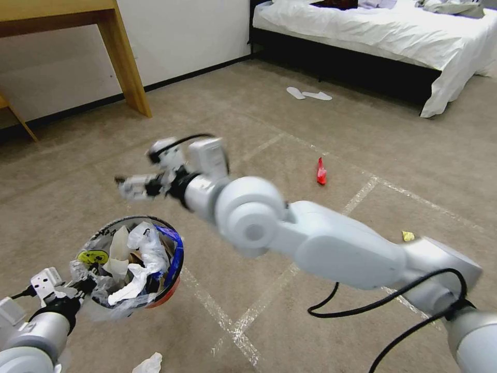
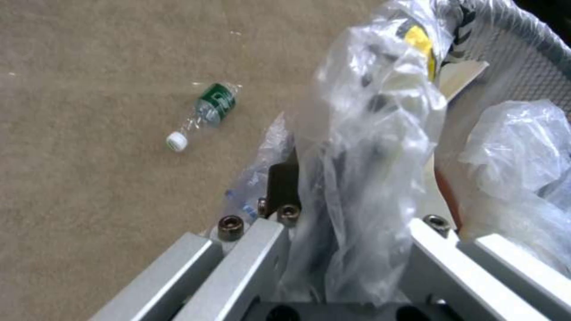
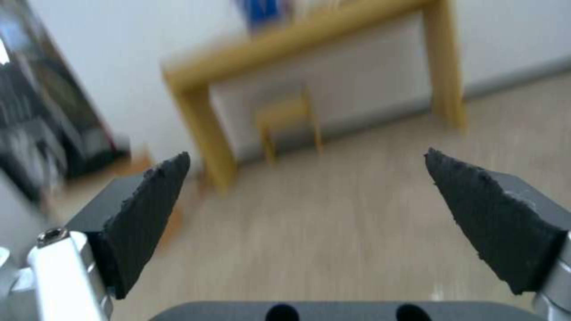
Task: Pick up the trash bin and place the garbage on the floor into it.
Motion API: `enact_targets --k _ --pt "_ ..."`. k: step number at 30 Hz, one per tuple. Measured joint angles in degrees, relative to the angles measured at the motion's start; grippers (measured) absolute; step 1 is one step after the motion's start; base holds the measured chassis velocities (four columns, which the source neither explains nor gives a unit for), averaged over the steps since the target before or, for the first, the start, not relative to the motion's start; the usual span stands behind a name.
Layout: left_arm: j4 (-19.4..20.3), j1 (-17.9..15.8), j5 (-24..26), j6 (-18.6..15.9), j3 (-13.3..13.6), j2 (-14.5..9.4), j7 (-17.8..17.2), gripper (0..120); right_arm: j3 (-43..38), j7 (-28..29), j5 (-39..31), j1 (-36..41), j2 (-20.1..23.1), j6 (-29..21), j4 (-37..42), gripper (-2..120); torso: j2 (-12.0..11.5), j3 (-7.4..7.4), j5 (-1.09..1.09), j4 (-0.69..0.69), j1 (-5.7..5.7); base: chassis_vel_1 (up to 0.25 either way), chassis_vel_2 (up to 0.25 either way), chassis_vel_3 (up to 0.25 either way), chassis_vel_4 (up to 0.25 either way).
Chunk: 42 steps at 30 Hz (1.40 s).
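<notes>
White-grey arms, black cables, screws

This is a bedroom in a home. A bed point(image 1: 393, 36) with a white sheet and a dark frame stands far across the room from the right hand point(image 1: 135, 186). Two white slippers point(image 1: 309, 94) lie on the floor just in front of the bed. The floor is soft brown carpet point(image 1: 217, 109). A wooden worktop point(image 1: 67, 20) with thick legs stands by the white wall point(image 1: 176, 36), well beyond the right hand.
</notes>
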<state>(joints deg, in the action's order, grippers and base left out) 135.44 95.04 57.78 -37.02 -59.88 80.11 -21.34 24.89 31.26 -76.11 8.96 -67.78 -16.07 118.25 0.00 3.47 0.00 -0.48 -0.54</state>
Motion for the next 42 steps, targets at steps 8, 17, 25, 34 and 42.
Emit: enact_targets --k 8,17,25,34,42 --pt "1.31 1.29 0.09 0.04 -1.37 0.76 -0.11 1 -14.92 -14.15 8.26 12.06 8.04 11.79 4.19 100 0.0 -0.01 0.02 0.01 0.0 0.0 0.0 0.0 0.0" --pt "2.14 1.62 -0.89 0.29 -1.93 1.25 -0.11 1 -37.23 -23.44 21.98 27.32 13.18 21.48 6.26 100 0.0 -0.01 0.02 0.01 0.0 0.0 0.0 0.0 0.0" --pt "2.22 1.76 -1.54 0.57 -1.95 1.15 0.08 1 -56.45 -25.9 36.39 46.31 12.85 25.01 7.67 100 0.0 -0.01 0.04 -0.02 0.0 0.0 0.0 0.0 0.0" --pt "1.51 1.23 -2.61 1.09 -1.25 1.14 0.91 1 -65.45 -24.19 57.69 71.69 0.22 32.3 6.83 100 0.0 -0.01 0.0 0.0 0.01 0.0 0.0 0.0 0.0" --pt "1.68 1.52 -2.72 1.16 -1.1 1.29 1.09 1 -66.15 -23.57 59.8 74.45 0.09 33.9 7.06 100 0.01 0.0 -0.02 0.01 0.01 0.0 0.0 0.0 0.0"
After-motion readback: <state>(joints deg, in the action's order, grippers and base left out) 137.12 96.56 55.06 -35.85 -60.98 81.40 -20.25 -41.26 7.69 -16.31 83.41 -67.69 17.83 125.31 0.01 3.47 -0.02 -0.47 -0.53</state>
